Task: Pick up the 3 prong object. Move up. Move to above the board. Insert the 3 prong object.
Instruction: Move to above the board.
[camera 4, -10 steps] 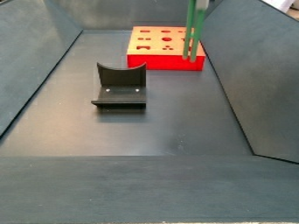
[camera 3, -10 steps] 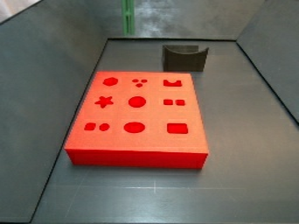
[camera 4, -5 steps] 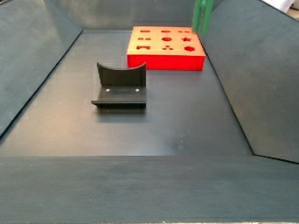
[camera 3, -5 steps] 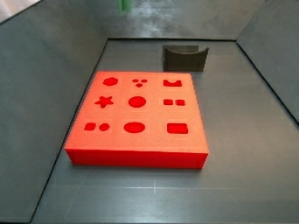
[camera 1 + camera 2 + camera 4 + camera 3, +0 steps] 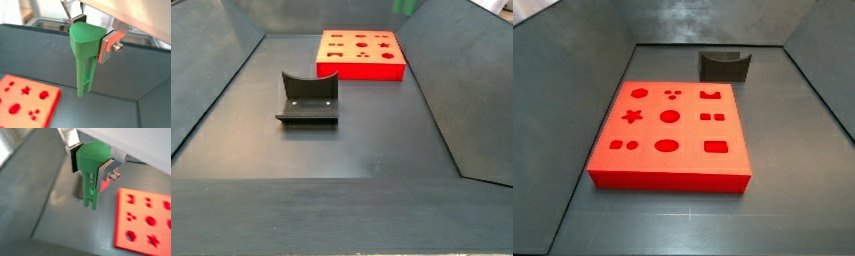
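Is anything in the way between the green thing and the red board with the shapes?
Nothing visible is. The gripper holds the 3 prong object high in the air, and the board has nothing on top. The dark holder sits apart, behind it.

We see a dark grey U-shaped holder [image 5: 307, 98] standing on the grey floor [image 5: 345, 150] of the bin, well apart from everything else. In a side view it sits near the back wall [image 5: 724, 66], its open side facing up. Dark grey sloping walls [image 5: 465, 90] enclose the floor on each side.
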Available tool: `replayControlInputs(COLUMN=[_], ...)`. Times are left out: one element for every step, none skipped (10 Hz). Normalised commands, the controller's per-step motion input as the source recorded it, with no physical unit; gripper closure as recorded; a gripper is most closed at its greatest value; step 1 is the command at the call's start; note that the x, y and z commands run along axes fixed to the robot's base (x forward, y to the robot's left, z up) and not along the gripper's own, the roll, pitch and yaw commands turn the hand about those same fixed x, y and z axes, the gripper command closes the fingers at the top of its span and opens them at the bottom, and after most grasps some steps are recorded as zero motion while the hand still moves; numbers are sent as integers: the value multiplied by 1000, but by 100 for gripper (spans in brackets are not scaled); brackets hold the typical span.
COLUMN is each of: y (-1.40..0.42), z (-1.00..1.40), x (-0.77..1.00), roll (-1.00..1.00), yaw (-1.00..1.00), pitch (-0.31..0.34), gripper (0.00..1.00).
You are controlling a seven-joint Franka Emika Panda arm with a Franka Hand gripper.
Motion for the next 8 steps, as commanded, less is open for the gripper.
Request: replayControlInputs(y=[-1000, -1000, -1000, -1000, -1000, -1000, -1000, -1000], z=[-35, -33, -37, -32, -36, -38, -31, -36], x=[275, 291, 297, 303, 316, 320, 336, 353], roll=[5, -22, -27, -36, -50, -57, -66, -75], yaw=[-1000, -1000, -1000, -1000, -1000, -1000, -1000, -1000], pitch=[-33, -27, -22, -13, -6, 0, 17, 30], gripper=[100, 100, 100, 100, 100, 100, 100, 100])
